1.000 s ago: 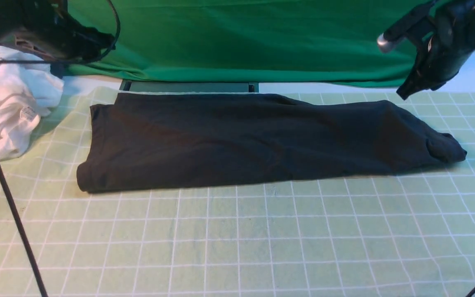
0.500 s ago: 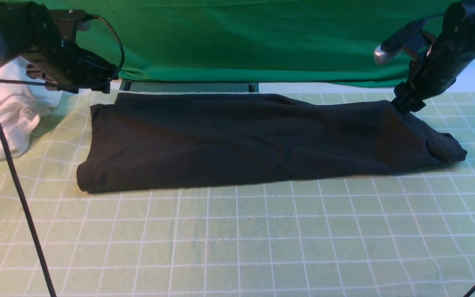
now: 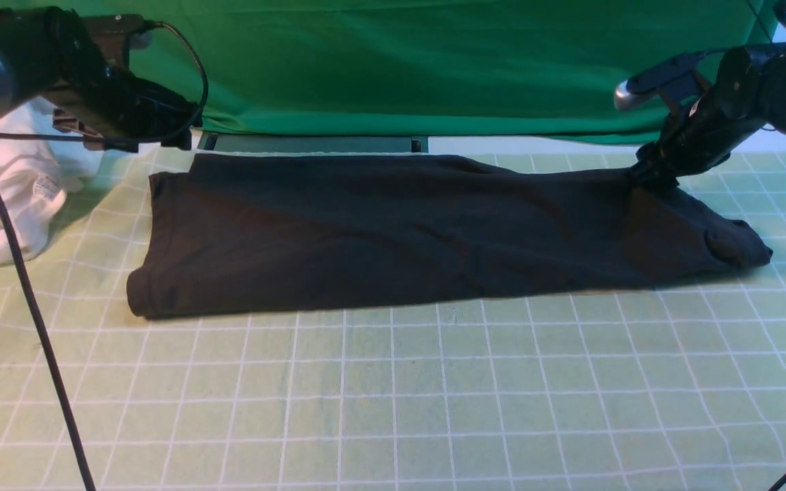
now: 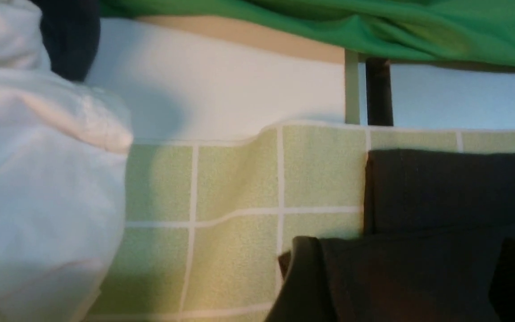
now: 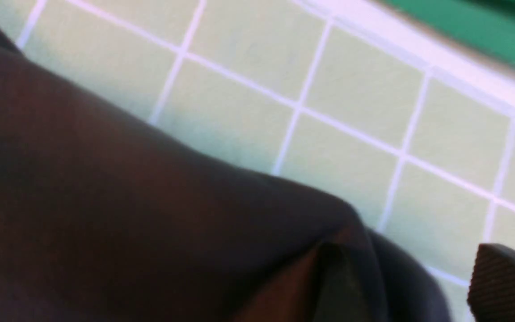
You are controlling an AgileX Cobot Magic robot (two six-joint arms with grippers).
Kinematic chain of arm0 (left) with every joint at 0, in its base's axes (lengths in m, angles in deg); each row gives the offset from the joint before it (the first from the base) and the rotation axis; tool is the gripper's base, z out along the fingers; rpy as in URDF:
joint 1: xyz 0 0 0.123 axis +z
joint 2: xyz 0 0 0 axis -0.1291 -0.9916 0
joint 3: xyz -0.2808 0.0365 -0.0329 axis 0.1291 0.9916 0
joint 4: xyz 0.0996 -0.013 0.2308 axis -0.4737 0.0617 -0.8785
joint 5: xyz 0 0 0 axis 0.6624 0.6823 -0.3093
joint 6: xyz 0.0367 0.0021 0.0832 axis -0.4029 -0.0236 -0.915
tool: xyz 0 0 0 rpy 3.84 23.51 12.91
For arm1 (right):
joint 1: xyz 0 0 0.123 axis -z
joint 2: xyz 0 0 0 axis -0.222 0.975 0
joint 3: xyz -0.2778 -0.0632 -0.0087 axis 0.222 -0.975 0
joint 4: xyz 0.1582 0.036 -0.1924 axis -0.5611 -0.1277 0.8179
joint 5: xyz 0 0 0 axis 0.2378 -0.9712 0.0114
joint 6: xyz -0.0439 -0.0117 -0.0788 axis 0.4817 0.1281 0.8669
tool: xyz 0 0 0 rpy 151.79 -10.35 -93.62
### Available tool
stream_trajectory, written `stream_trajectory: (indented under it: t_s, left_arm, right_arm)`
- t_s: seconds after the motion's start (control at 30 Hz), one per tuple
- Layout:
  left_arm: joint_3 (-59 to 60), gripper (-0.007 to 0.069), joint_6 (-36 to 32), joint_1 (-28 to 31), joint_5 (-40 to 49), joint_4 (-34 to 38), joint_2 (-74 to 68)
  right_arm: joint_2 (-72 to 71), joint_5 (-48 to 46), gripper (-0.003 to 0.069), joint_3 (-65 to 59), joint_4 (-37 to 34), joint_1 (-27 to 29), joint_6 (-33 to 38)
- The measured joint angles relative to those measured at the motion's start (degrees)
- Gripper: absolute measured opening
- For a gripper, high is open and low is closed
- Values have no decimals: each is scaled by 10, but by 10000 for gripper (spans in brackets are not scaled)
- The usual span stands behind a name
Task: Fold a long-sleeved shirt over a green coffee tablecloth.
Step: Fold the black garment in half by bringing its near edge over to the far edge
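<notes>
The long-sleeved shirt (image 3: 393, 225) lies folded into one long black band across the green coffee tablecloth (image 3: 393, 395); its neck label and print are hidden. My left gripper (image 3: 178, 140) hovers just above the shirt's far left corner. In the left wrist view the left gripper (image 4: 409, 281) is open, its fingers (image 4: 302, 277) wide apart with the shirt (image 4: 441, 188) beneath them. My right gripper (image 3: 652, 176) touches the shirt's far right edge. It is open in the right wrist view (image 5: 423, 286), with the shirt's edge (image 5: 150, 201) lying between its fingertips (image 5: 508, 281).
A crumpled white garment (image 3: 11, 184) with a tag lies at the far left, close to the left arm. A plain deep-green backdrop (image 3: 400, 61) hangs behind the table. A black cable (image 3: 24, 307) trails down the left side. A dark bar (image 3: 311, 143) sits at the back edge.
The right gripper has come down and leftward from the air onto the shirt's far right edge. The left arm has lowered toward the shirt's far left corner. The shirt has barely moved.
</notes>
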Motion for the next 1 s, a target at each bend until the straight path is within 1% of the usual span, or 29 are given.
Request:
stream_trajectory:
  t_s: [0.07, 0.1, 0.17, 0.2, 0.27, 0.3, 0.33, 0.37, 0.5, 0.63, 0.7, 0.8, 1.0]
  left_arm:
    - [0, 476, -1, 0, 7, 0, -14]
    - [0, 476, -1, 0, 7, 0, -19]
    - [0, 476, -2, 0, 4, 0, -27]
    - [0, 474, -2, 0, -1, 0, -31]
    - [0, 459, -5, 0, -9, 0, -36]
    - [0, 442, -7, 0, -12, 0, -37]
    - [0, 434, -7, 0, -13, 0, -37]
    - [0, 393, -9, 0, -14, 0, -37]
    - [0, 250, -24, 0, -15, 0, -37]
    - [0, 56, -39, 0, -24, -2, -37]
    - [0, 1, -40, 0, -25, -3, -37]
    - [0, -33, -42, 0, -25, -2, -37]
    - [0, -38, -42, 0, -19, 15, -30]
  right_arm:
    - [5, -3, 400, 0, -11, 0, 0]
    - [6, -4, 370, 0, -13, 0, 0]
    - [7, -6, 296, 0, -16, 0, -1]
    - [7, -7, 225, 0, -17, 0, 1]
    - [7, -7, 110, 0, -18, 0, 1]
    - [7, -7, 64, 0, -18, 0, 1]
    - [7, -7, 52, 0, -18, 0, 1]
    - [7, -7, 26, 0, -19, 0, 1]
    - [7, -13, 15, 6, -19, 0, 2]
    - [0, -46, 15, 41, -22, 0, 3]
    - [-4, -64, 13, 64, -29, 0, 3]
    - [-9, -85, 13, 93, -40, 0, 7]
    - [-9, -93, 13, 106, -37, 1, 6]
